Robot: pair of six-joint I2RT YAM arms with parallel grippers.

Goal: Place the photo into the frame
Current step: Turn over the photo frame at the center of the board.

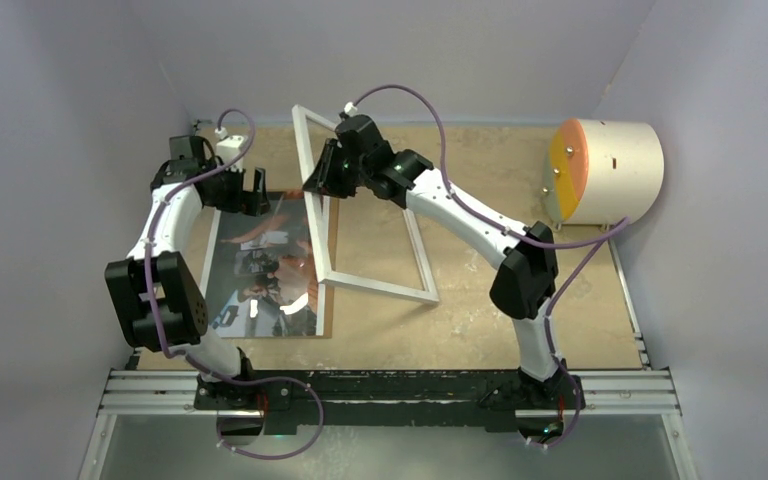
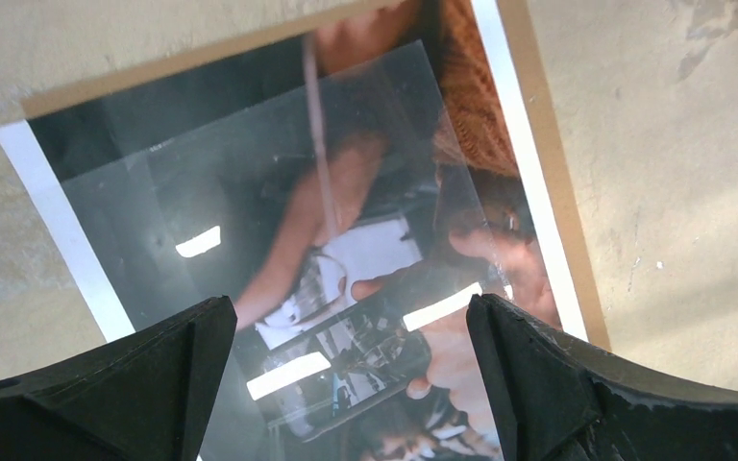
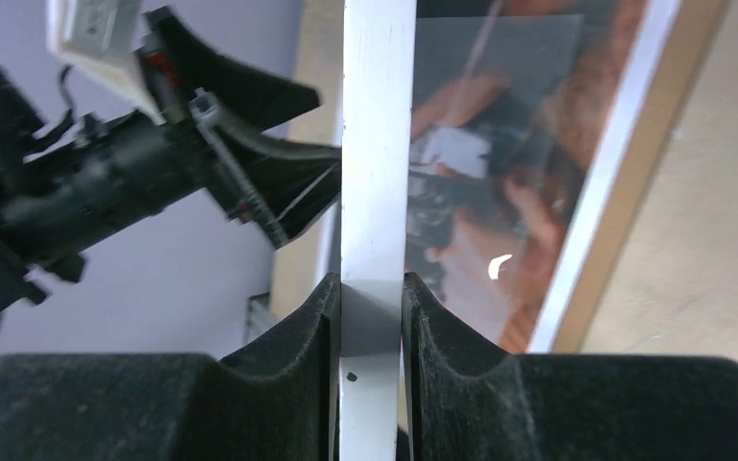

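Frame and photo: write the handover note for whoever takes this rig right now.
Right end effector: shut on one white rail of the frame, holding it tilted beside and partly over the photo's right edge.
Left end effector: open, holding nothing, hovering above the photo's far end.
Photo: face up on the brown backing board, with a clear sheet lying on top.
Done: frame gripped and raised; photo, sheet and board stacked.
Left: the photo is not in the frame yet. Probably bring the frame down over the stack, square to it.
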